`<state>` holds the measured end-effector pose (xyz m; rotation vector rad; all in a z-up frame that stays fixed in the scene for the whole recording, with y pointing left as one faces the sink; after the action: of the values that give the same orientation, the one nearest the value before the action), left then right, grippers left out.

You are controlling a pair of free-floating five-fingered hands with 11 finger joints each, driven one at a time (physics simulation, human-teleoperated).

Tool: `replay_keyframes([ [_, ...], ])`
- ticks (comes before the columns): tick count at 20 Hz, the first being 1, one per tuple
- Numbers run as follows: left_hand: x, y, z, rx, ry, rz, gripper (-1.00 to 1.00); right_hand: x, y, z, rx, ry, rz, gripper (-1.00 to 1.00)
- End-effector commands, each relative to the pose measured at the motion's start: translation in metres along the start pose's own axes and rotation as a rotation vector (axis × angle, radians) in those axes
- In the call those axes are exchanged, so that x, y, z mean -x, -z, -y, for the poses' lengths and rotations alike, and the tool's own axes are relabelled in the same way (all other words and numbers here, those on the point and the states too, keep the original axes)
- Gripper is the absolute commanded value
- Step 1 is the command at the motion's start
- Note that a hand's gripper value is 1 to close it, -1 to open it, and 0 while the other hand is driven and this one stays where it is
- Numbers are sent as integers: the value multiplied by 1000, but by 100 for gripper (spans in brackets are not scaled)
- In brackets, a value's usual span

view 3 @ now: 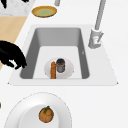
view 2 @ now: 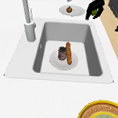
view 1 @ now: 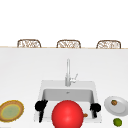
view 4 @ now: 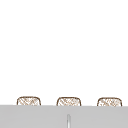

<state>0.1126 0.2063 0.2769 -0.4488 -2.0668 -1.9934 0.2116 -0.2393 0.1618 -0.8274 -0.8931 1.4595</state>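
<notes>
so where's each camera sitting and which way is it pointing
Front view: faces the sink and faucet head-on; left hand and right hand hang at its front corners, beside a red ball.
Left side view: looks along the sink from its left, a hand at the far end.
Right side view: looks from the right, a hand at the near left rim.
Upper view: faces above the counter, three woven chair backs.
Both side views share the sink plate with jar and baguette.
</notes>
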Motion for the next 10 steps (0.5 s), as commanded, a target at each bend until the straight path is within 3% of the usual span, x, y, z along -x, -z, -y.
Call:
replay_keyframes([
  [1, -15, -6, 9, -32, 2, -24, -100, 0, 0, 0, 0, 0, 0, 0],
  [8, -14, -8, 9, 0, -5, -3, -100, 0, 0, 0, 0, 0, 0, 0],
  [9, -14, -9, 9, 0, -1, -2, 0, 0, 0, 0, -4, 0, 0, -100],
  [10, -14, -9, 8, 12, 4, 4, 0, 1, 0, 0, -5, 7, -3, -100],
])
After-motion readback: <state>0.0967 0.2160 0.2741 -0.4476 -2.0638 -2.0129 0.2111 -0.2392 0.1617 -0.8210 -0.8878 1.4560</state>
